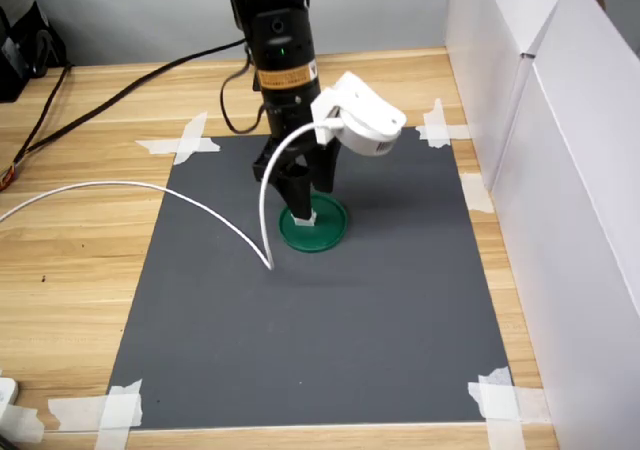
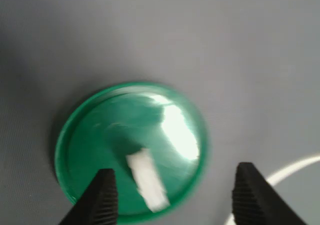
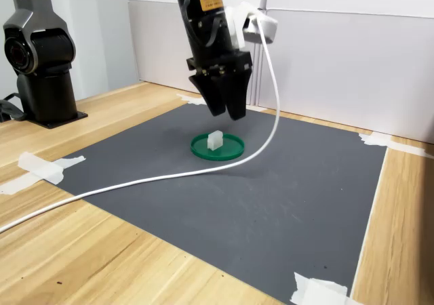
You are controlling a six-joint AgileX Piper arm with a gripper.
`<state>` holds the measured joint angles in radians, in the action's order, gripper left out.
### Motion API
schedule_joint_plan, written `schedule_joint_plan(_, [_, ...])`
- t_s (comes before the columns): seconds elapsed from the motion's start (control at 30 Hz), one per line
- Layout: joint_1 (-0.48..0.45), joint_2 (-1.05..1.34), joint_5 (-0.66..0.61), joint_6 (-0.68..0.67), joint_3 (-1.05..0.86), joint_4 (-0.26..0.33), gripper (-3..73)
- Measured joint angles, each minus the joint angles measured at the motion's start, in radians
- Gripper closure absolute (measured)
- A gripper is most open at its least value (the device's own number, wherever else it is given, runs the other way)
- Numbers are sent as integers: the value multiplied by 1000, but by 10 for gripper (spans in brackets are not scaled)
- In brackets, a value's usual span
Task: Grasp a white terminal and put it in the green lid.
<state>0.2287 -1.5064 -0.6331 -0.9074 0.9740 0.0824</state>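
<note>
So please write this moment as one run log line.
pincer: open, above lid | white terminal: released, resting inside green lid | place: appears done

Blurred and hidden parts around the green lid [image 2: 100,135]

In the wrist view the lid's near rim is cut off and the white terminal [image 2: 146,179] on it is blurred; in the first exterior view the gripper [image 1: 303,198] hides part of the lid.

In the second exterior view the white terminal [image 3: 215,140] stands upright inside the green lid [image 3: 230,148], which lies flat on a dark grey mat [image 3: 271,203] taped to the wooden table [image 3: 81,251]. The hand [image 3: 228,111] hangs just above the terminal, clear of it, fingers pointing down. A white cable [image 3: 203,169] curves from the arm across the mat.
</note>
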Motion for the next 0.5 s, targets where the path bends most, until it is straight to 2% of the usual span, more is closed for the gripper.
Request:
schedule_joint_plan(0.13, [0, 110, 1, 60, 0, -2, 275])
schedule_joint_plan(0.37, [0, 318, 33, 175, -2, -2, 624])
schedule_joint_plan(0.43, [0, 377, 42, 237, -2, -2, 680])
schedule_joint_plan(0.5, [-13, 447, 57, 318, -5, 2, 699])
